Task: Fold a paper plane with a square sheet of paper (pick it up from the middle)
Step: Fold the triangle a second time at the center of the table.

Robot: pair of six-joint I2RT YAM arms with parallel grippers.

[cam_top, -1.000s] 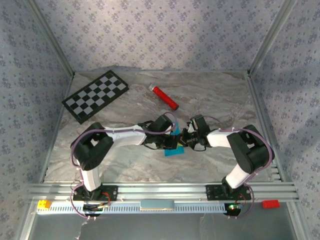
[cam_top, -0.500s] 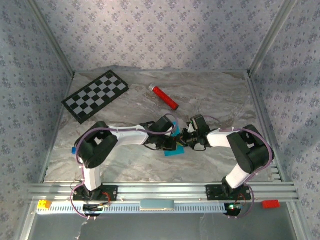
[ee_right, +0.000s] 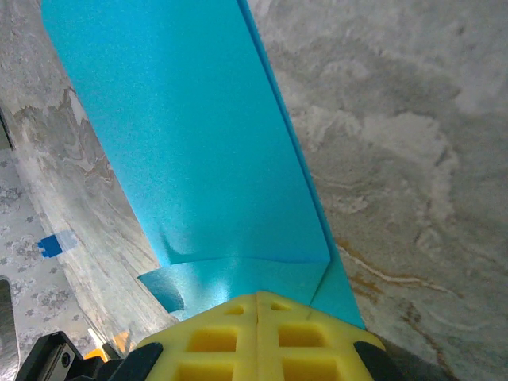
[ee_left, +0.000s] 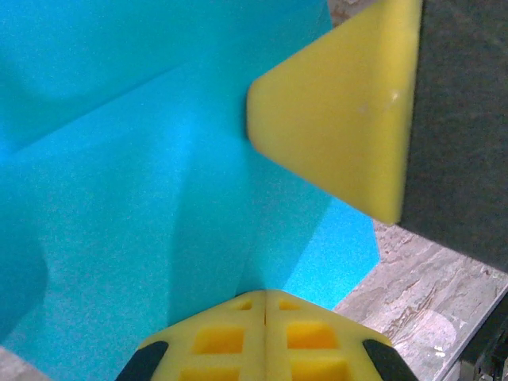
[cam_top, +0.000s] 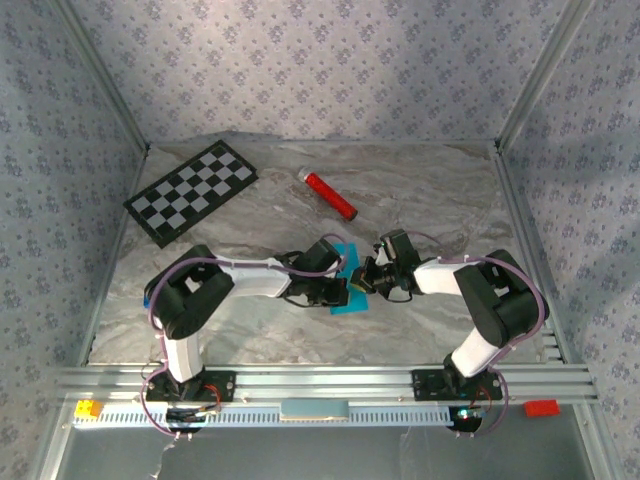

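In the middle of the table (cam_top: 440, 200), the left gripper (cam_top: 343, 287) and the right gripper (cam_top: 368, 280) meet tip to tip. Each has its jaws pressed together on the blue sheet of paper (cam_top: 352, 304), which is creased and partly folded. Farther back lies a red cylinder (cam_top: 330, 195), and at the far left a checkerboard (cam_top: 192, 192).

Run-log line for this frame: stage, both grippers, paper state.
stage: mid-fold | left gripper: shut on blue paper | right gripper: shut on blue paper | blue paper: creased
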